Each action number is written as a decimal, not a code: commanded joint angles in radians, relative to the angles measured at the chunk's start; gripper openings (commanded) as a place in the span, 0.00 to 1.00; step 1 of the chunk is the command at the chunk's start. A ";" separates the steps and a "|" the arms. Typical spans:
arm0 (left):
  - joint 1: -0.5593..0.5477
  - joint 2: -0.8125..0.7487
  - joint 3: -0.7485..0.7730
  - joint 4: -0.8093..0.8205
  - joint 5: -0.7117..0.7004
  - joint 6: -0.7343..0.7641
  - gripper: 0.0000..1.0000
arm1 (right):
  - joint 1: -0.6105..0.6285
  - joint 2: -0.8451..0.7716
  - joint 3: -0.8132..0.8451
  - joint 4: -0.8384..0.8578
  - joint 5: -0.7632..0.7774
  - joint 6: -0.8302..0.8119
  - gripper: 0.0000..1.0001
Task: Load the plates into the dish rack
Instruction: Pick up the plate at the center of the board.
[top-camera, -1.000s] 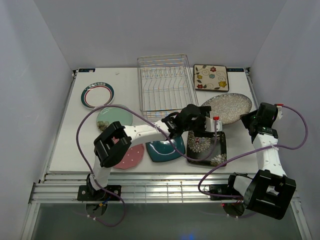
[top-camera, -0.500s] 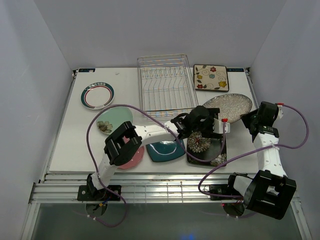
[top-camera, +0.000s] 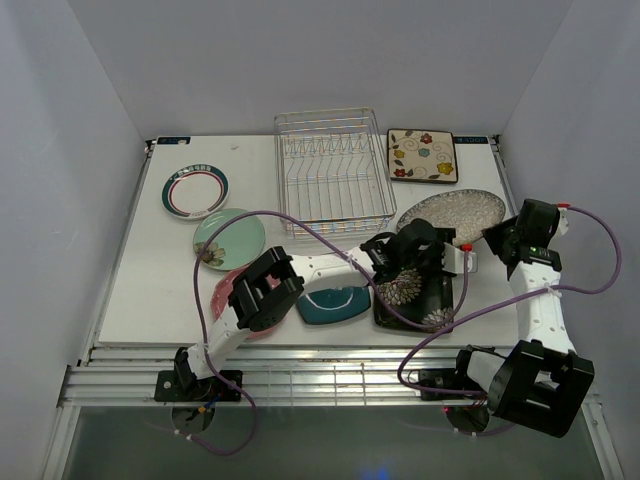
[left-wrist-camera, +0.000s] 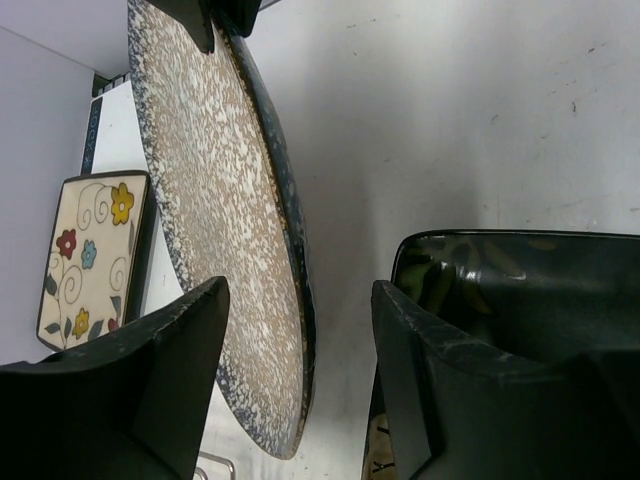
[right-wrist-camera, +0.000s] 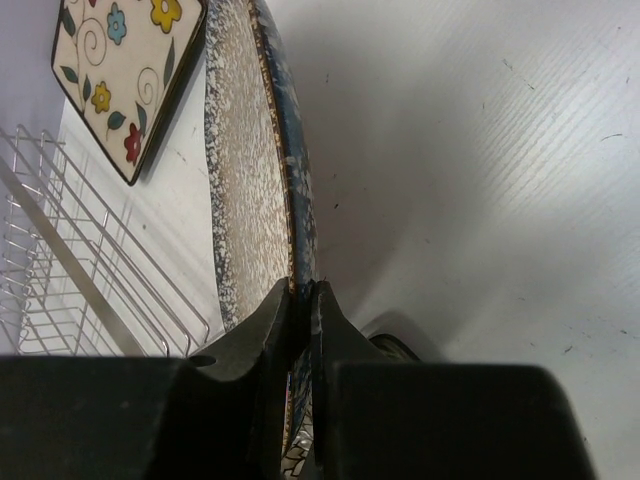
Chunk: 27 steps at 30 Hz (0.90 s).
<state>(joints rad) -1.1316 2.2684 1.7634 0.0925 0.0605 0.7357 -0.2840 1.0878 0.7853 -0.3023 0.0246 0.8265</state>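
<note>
The speckled grey plate (top-camera: 450, 213) lies at the right side of the surface (top-camera: 150, 280), just in front of the cream floral square plate (top-camera: 422, 155) and to the right of the dish rack (top-camera: 330, 217). It is tilted: in the right wrist view its rim is off the surface and throws a shadow under it. The right hand (right-wrist-camera: 303, 290) is closed narrow on this rim, one finger on each face. The left hand (left-wrist-camera: 300, 290) is spread wide, and the opposite edge of the same plate passes between its two fingers (left-wrist-camera: 180, 370); I cannot tell if they touch it. Just under the left hand is the black floral square plate (top-camera: 400, 292). Beside that, to the left, sits the teal square plate (top-camera: 335, 303), and then the pink plate (top-camera: 225, 288), mostly hidden by the left arm. The mint floral plate (top-camera: 230, 238) and the white teal-rimmed plate (top-camera: 195, 190) lie flat at the left, well apart from the rack. No plate stands in the rack.
</note>
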 joint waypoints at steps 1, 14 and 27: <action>-0.010 -0.004 0.062 -0.008 -0.033 -0.005 0.68 | 0.003 -0.060 0.126 0.203 -0.052 0.080 0.08; -0.014 0.020 0.088 -0.010 -0.045 -0.012 0.30 | 0.005 -0.068 0.127 0.193 -0.045 0.076 0.08; -0.016 0.022 0.111 0.004 -0.093 -0.019 0.00 | 0.003 -0.071 0.195 0.154 -0.034 0.049 0.08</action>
<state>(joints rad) -1.1469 2.3096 1.8431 0.0956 -0.0166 0.7174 -0.2829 1.0870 0.8536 -0.3634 0.0559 0.8295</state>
